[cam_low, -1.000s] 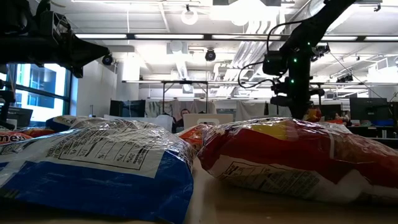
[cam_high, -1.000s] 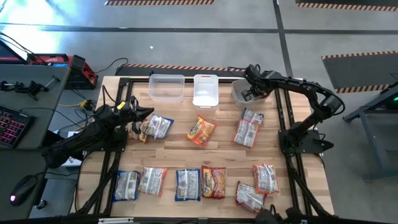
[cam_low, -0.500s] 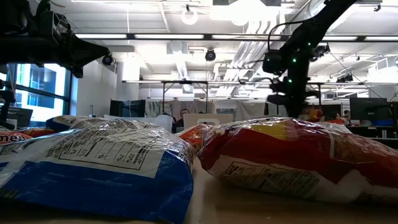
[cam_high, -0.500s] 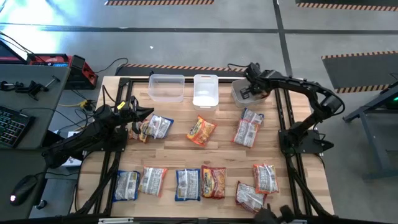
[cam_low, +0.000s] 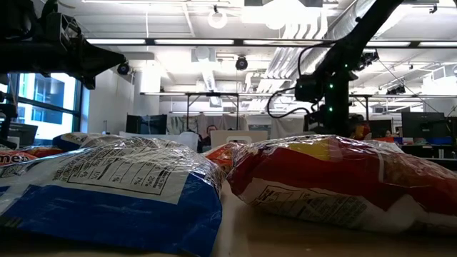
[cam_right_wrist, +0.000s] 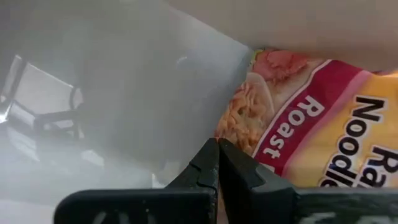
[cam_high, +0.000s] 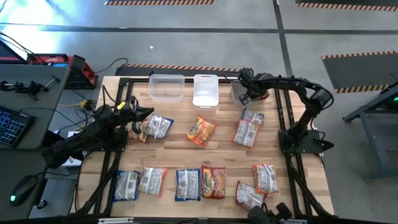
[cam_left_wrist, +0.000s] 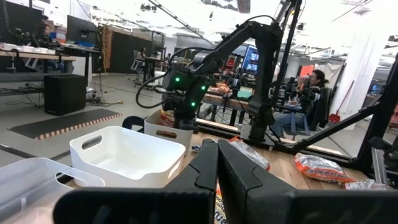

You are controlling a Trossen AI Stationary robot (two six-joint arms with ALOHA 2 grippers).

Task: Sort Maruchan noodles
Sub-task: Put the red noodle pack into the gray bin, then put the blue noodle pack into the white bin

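- Big wooden table (cam_high: 217, 152), Maruchan noodles (cam_high: 201, 130) scattered across it: a row along the near edge, three groups mid-table.
- Three bins line the far edge: clear bin (cam_high: 166, 88), white bin (cam_high: 206, 91), grey bin (cam_high: 239, 93) on the right.
- Right gripper (cam_high: 247, 94) is down inside the grey bin, fingers clenched together on nothing, tips right against a red-and-yellow packet (cam_right_wrist: 311, 130) lying in there.
- Left gripper (cam_high: 149, 112) hangs over the table's left side, high above the packets there, fingers pressed closed and empty.
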